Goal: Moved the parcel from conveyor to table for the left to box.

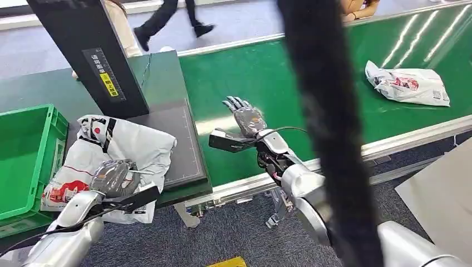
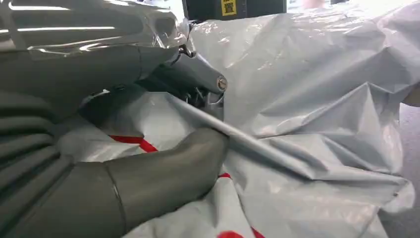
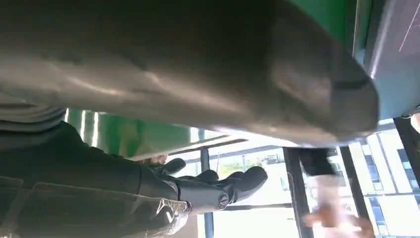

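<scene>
A grey-white plastic parcel (image 1: 131,147) with red print lies on the dark mat (image 1: 181,139) of the table, next to the green crate. My left hand (image 1: 114,178) rests on its near end. In the left wrist view the thumb (image 2: 163,173) and the fingers (image 2: 198,82) pinch a raised fold of the parcel's film (image 2: 307,99). My right hand (image 1: 247,119) hovers over the green conveyor belt (image 1: 311,67), fingers spread and holding nothing. The right wrist view shows the same hand (image 3: 198,191) with its fingers straight and apart.
A second white parcel (image 1: 409,83) lies far right on the belt. The green crate (image 1: 22,156) stands at the table's left. A black scanner post (image 1: 89,50) rises behind the mat. A thick black cable (image 1: 328,128) hangs across the foreground. A person (image 1: 167,19) walks beyond the table.
</scene>
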Controlling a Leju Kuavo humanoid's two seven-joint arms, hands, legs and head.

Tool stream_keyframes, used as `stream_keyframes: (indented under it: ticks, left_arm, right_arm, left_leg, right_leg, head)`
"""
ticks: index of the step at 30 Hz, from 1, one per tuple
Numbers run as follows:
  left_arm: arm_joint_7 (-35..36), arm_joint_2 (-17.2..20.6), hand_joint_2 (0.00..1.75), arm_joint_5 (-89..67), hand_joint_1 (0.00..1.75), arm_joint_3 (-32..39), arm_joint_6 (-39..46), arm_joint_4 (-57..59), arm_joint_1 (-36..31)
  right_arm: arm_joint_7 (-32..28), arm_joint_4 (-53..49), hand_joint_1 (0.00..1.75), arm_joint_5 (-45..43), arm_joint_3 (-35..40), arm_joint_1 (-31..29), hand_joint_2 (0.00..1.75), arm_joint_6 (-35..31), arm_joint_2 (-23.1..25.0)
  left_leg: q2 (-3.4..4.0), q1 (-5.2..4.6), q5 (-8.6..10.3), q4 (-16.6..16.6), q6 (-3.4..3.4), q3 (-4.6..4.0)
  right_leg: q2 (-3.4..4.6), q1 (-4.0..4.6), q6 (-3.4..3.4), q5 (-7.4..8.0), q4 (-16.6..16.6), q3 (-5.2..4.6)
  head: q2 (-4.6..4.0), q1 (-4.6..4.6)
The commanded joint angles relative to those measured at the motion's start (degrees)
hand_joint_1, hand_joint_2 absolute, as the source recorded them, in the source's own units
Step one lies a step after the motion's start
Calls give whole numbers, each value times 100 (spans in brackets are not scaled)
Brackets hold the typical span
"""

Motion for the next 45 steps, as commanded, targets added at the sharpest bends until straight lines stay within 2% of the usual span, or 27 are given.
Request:
stream_keyframes:
  ticks: [1,5,6,14,15,22,31,45]
  left_arm:
    - [-73,-4,175,26,175,77,8,366,-307]
    - [-200,52,175,115,175,187,238,284,-408]
    - [-228,87,175,190,175,286,465,204,-436]
    - [-286,175,175,257,175,363,461,103,-521]
    - [-293,184,175,337,175,476,706,10,-513]
    - [-259,416,175,545,175,851,600,-359,-1492]
    - [-198,518,175,445,175,932,656,-377,-1982]
    - [-36,498,175,288,175,985,736,-319,-2074]
  right_arm:
    - [-18,87,0,33,-157,-51,0,6,47]
    - [-85,-7,0,53,-234,126,0,-79,61]
    - [-127,-15,0,75,-247,130,175,-61,88]
    - [-88,4,0,137,-252,67,175,-16,148]
    - [-106,15,0,166,-252,53,175,4,157]
    - [-104,123,0,259,-295,-95,175,47,258]
    - [-123,129,0,281,-373,-61,175,10,198]
    - [-26,-10,0,407,-380,49,175,16,224]
  left_leg:
    - [4,4,-4,1,-6,4]
    - [1,3,-3,-1,-5,6]
    - [2,5,-3,2,-5,2]
    - [5,1,-2,1,-3,0]
    - [8,2,-2,-1,-6,4]
    - [5,8,-3,21,-7,-25]
    - [9,4,-4,12,-5,-12]
    - [7,4,-3,6,-6,-3]
  right_leg:
    - [0,5,-6,-2,-2,5]
    - [-3,4,-6,-2,-4,8]
    - [-2,6,-6,-1,-2,4]
    - [3,1,-4,0,1,-1]
    - [3,3,-7,0,-2,3]
    - [1,8,-7,0,16,-22]
    - [4,5,-6,-2,10,-9]
    - [2,5,-6,-1,4,-1]
  head:
    - [0,0]
    - [0,0]
    - [0,0]
    - [0,0]
    - [0,0]
    - [0,0]
    - [0,0]
    - [0,0]
